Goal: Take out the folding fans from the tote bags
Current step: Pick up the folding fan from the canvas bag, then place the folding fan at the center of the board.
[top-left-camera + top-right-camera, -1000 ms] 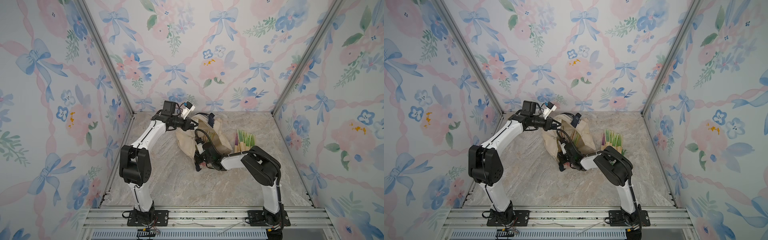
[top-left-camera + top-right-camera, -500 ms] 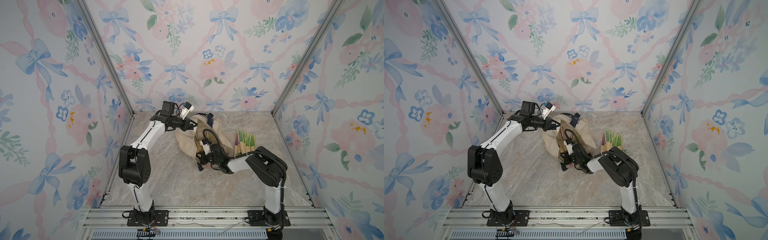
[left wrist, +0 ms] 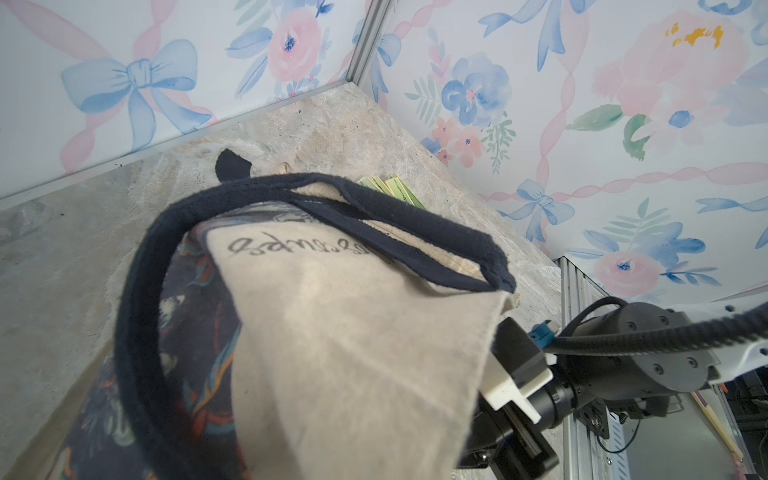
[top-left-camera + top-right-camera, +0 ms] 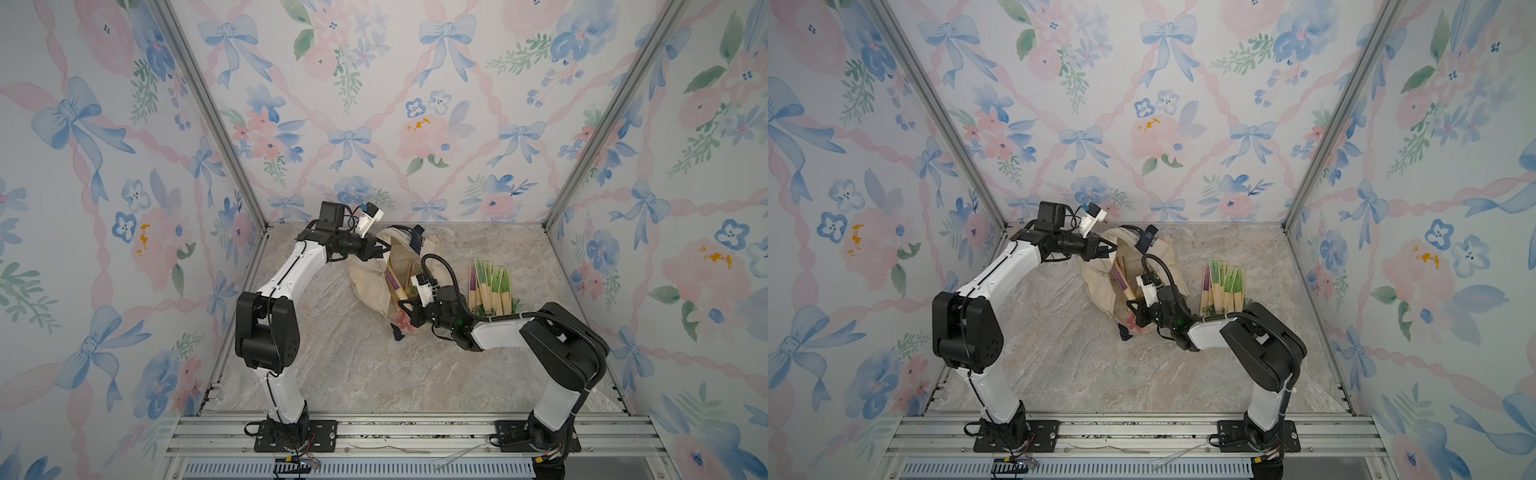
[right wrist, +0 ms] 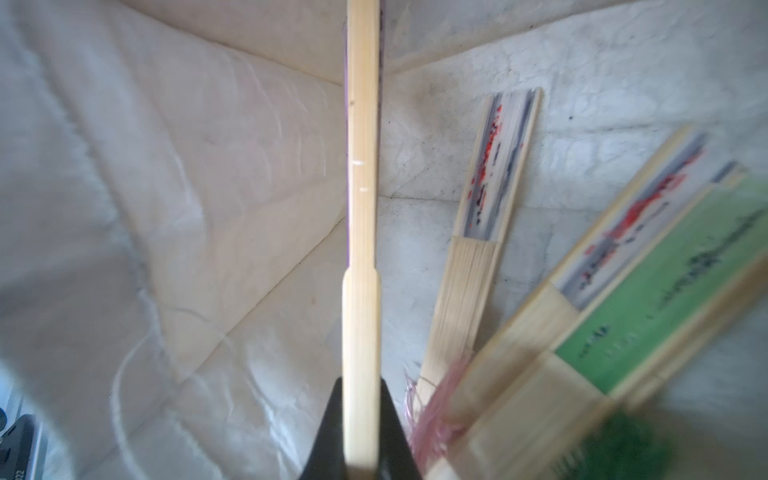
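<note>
The cream tote bag (image 4: 368,286) lies on the marble floor with its mouth held up, in both top views. My left gripper (image 4: 384,248) is shut on the bag's upper rim; in the left wrist view the canvas (image 3: 353,353) hides its fingers. My right gripper (image 4: 405,311) is inside the bag's mouth, shut on the bamboo end of a purple folding fan (image 5: 361,208), also seen in a top view (image 4: 1121,277). More fans (image 5: 482,232) lie inside the bag. Several green and purple fans (image 4: 490,286) lie side by side on the floor to the right of the bag.
Flowered walls close in the left, back and right sides. The bag's navy handle (image 3: 137,291) loops loose over its printed side. An aluminium rail (image 4: 395,428) carries both arm bases at the front. The right forearm (image 4: 494,332) hangs low just in front of the laid-out fans.
The right wrist has shifted slightly to the right and back, still gripping the purple fan. The left arm holds the bag rim in the same place.
</note>
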